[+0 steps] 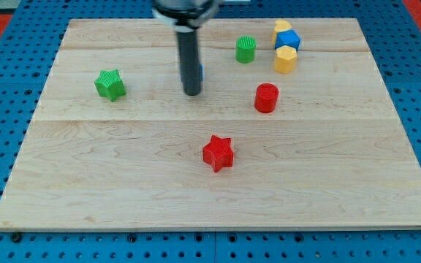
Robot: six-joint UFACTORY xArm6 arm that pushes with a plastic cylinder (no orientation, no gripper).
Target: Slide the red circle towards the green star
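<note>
The red circle (pixel 266 97) stands on the wooden board right of centre. The green star (pixel 110 84) lies at the view's left. My tip (pixel 191 93) is on the board between them, well left of the red circle and not touching it. A small blue block (pixel 199 72) peeks out just behind the rod, mostly hidden by it.
A red star (pixel 218 153) lies below centre. A green circle (pixel 245 50) stands at the top. A yellow block (pixel 282 28), a blue block (pixel 289 40) and a yellow hexagon (pixel 285 59) cluster at the top right. The wooden board (pixel 86 190) rests on a blue pegboard.
</note>
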